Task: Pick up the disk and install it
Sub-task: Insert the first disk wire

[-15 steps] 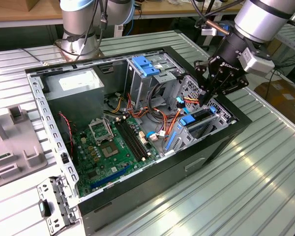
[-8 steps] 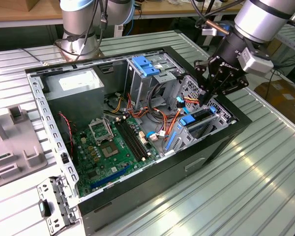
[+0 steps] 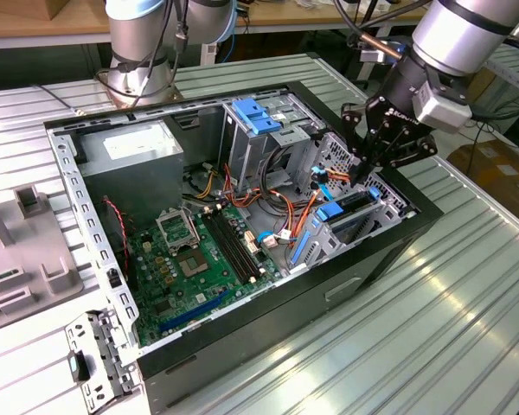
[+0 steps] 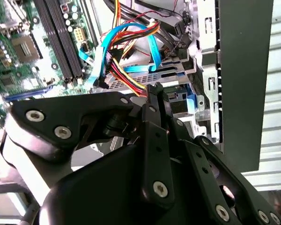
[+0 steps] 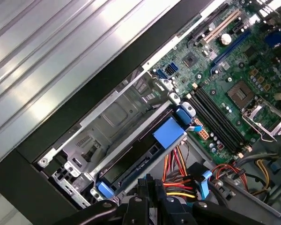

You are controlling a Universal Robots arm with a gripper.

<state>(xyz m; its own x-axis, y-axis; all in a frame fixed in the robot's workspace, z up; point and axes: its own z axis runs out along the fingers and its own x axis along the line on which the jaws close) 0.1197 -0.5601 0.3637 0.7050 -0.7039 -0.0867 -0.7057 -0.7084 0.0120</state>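
In the exterior view the open case [image 3: 242, 216] lies on its side, its motherboard [image 3: 195, 259] toward the left. The disk [image 3: 356, 214] sits in the bay right of the motherboard. Just above it hangs the gripper [image 3: 361, 173], fingers together, holding a cable of coloured wires.

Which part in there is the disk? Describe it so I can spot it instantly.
Start at the open computer case, at its end on the exterior view's right, below the claw. In the first wrist view, the disk is the flat dark slab sitting in the metal cage there. Blue side rails distinguish it from the big grey power-supply box and green motherboard.
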